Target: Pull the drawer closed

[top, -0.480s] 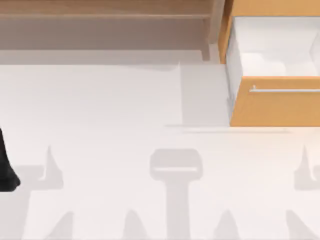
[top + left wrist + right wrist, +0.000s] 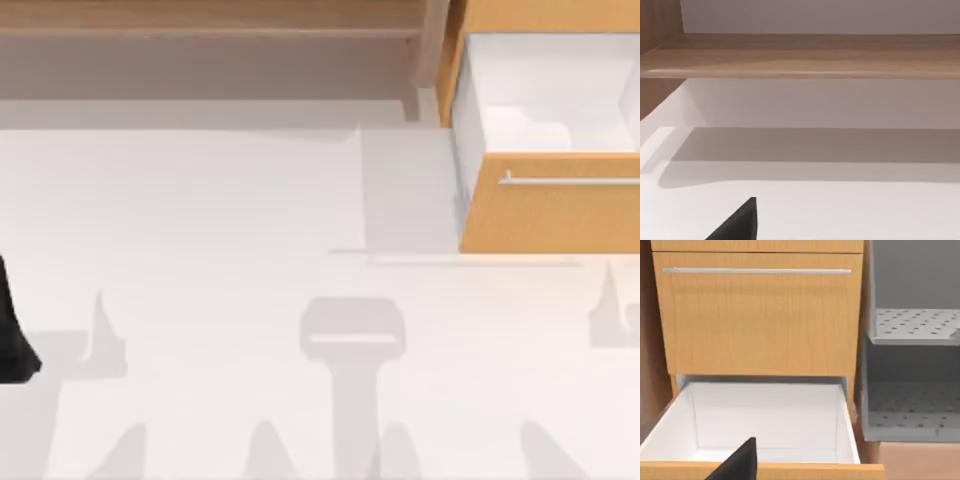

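Sitting parked at the lower left edge of the top view, the left arm (image 2: 12,340) is taking no part; whether its claw is spread or pressed together I cannot tell. Across the upper left, the brown shelf unit (image 2: 210,20) is running along the back. At the upper right, the drawer (image 2: 550,215) is standing pulled out, its white inside (image 2: 545,95) showing and its silver handle (image 2: 570,181) untouched. The right wrist view is looking down over the drawer's front edge (image 2: 790,471), so the right arm appears to be approaching; its claw's state I cannot tell. The next move is calling for contact on the front panel and a straight push inward.
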Robot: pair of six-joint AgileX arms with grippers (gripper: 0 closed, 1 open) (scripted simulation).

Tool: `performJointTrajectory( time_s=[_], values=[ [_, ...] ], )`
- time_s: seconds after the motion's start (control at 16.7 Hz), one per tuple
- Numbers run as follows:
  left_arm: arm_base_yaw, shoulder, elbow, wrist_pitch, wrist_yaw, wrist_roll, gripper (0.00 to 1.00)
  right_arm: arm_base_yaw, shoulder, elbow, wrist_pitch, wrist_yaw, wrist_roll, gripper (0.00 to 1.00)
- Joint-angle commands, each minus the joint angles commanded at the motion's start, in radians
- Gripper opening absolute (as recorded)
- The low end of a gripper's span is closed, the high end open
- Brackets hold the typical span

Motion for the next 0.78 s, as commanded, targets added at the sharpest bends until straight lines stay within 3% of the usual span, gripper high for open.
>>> performJointTrajectory(
  time_s=[0.48, 0.78],
  values=[
    [0.000, 0.000, 0.000, 0.000, 0.000, 0.000, 1.00, -0.250, 0.599, 0.352, 0.205, -0.242, 0.011, 1.00],
    [0.000, 0.000, 0.000, 0.000, 0.000, 0.000, 1.00, -0.337, 0.804, 0.480, 0.281, -0.327, 0.014, 1.00]
  ],
)
